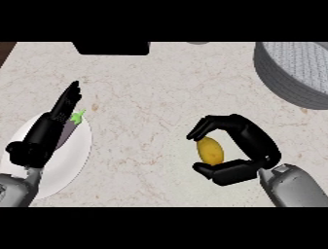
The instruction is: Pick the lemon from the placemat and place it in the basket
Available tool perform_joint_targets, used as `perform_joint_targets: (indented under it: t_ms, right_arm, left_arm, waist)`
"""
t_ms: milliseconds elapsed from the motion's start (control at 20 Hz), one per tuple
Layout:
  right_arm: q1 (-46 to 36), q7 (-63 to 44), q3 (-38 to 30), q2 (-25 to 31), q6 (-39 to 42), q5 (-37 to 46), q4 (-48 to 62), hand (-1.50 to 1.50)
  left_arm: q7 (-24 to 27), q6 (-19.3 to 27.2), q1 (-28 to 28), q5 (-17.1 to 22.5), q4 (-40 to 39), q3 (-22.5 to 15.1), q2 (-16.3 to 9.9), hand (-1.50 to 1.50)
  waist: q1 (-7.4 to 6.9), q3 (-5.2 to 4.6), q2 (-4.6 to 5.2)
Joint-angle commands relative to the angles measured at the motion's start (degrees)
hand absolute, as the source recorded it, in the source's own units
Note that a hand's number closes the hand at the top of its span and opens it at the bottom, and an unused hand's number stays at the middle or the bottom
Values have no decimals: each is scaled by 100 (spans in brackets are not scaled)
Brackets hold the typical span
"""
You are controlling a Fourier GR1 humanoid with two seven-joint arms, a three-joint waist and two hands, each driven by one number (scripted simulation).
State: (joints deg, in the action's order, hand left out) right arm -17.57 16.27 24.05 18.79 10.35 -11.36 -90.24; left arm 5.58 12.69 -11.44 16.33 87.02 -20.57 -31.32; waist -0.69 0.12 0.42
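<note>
The right hand (242, 148) has its fingers curled around the lemon (210, 150), long axis pointing near to far, with the basket (303, 73) far and to the right across the bench (159, 87).

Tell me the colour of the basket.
Grey: the basket has grey walls and a paler grey, finely patterned inside, seen in the head view's upper right.

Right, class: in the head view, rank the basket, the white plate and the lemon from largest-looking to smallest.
1. Basket: looks largest, though the view's edge cuts it off.
2. White plate: close to the basket in apparent size and partly hidden by the left hand, so this order is unsure.
3. Lemon: clearly smallest, lying between the right hand's fingers.
</note>
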Motion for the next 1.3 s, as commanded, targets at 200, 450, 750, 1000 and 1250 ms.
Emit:
perform_joint_targets:
  t_ms: [200,450,750,1000,1250]
  right_arm:
    - [251,-805,930,-480,-1873,2446,-285,-150]
    - [-55,-2090,478,382,-2155,3593,-1066,-150]
    - [-788,-3980,644,1524,-206,3923,-1817,-150]
    - [-1213,-4808,218,2089,1694,2406,-2221,-150]
    - [-1229,-5681,-542,2252,2597,1033,-2889,-150]
  left_arm:
    - [-245,-287,-271,150,49,167,11,0]
    - [-55,-351,-23,177,5,294,-75,0]
    - [43,-499,49,189,-1,271,-38,0]
    - [79,-631,89,157,-43,310,-87,0]
    - [72,-665,-78,56,-154,452,107,0]
  waist:
    - [152,-20,-85]
    - [238,-33,-127]
    - [194,-47,-132]
    - [135,-33,-87]
    - [139,-19,-61]
